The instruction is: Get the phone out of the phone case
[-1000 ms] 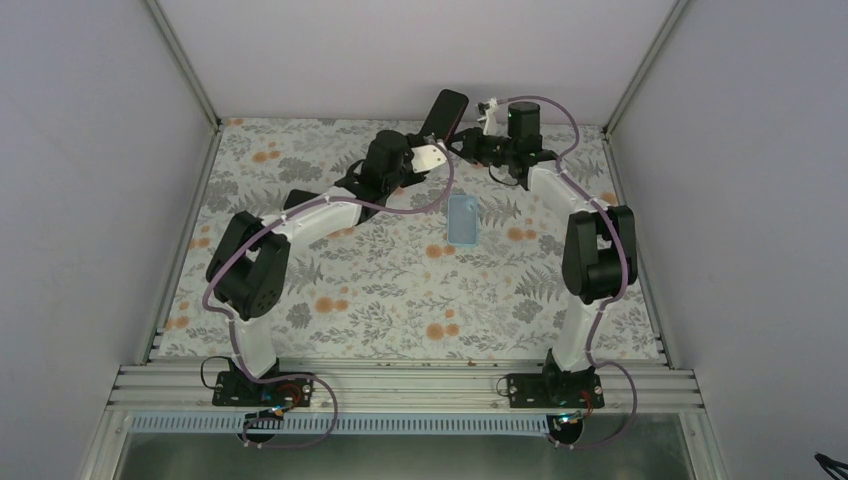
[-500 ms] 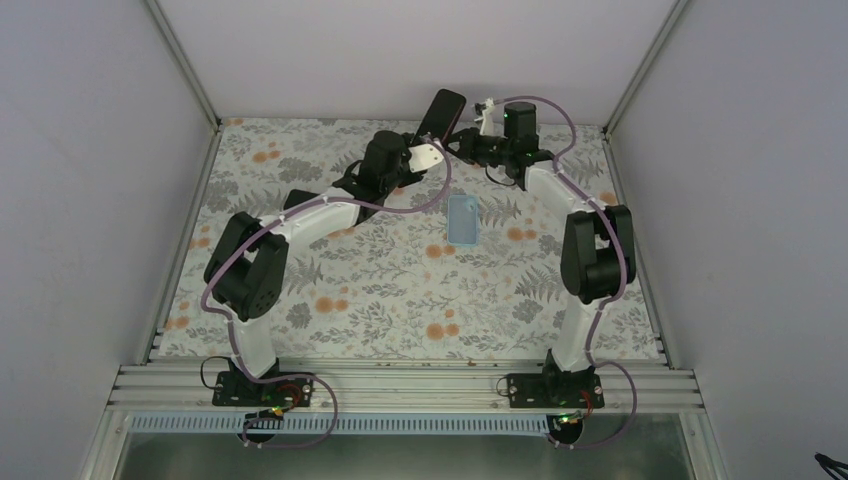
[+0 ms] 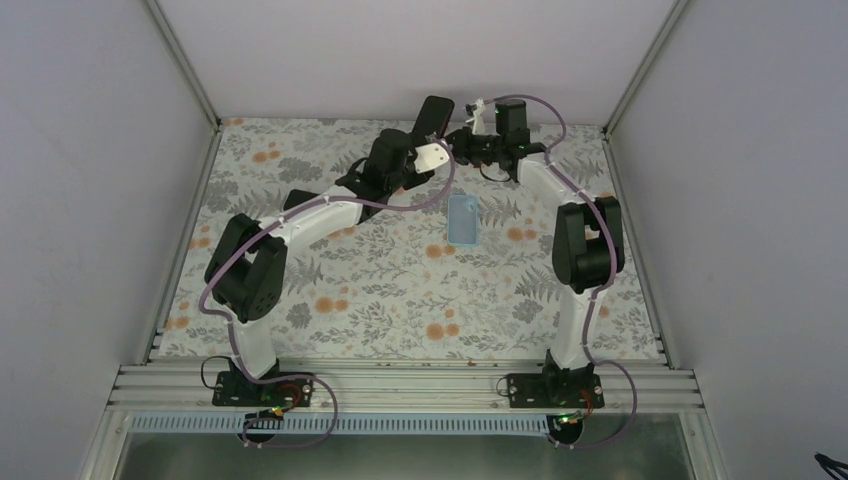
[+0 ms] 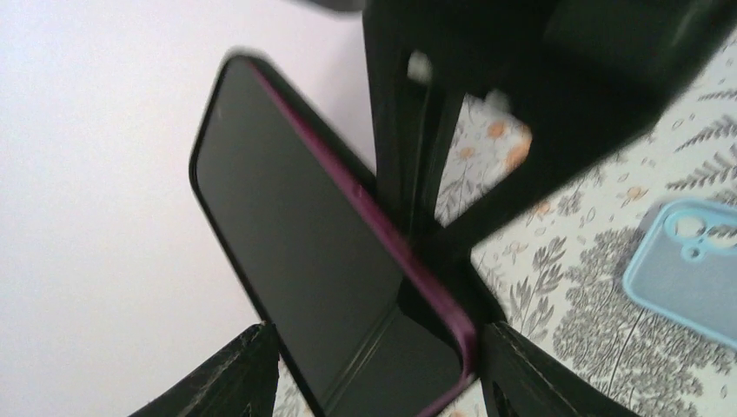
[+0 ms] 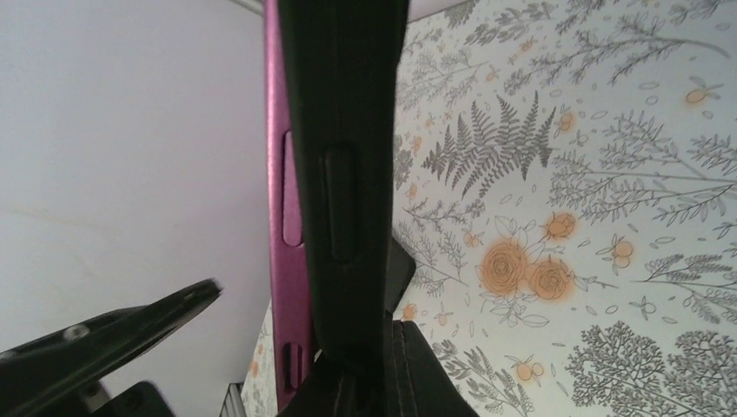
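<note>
Hanging in the air, the phone (image 4: 295, 243) tilts above the 12 o'clock edge of the floral table (image 3: 380, 290), clenched by the right gripper (image 3: 450, 135). The left gripper (image 4: 378, 356) stands released, fingers flanking its lower end. The phone case (image 3: 462, 219) lies empty near the middle.

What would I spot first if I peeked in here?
A black phone with a purple edge is held up in the air at the far end of the flowery table, pinched by the right gripper. Nearer, a light blue phone case lies flat by itself around the middle of the table.
</note>
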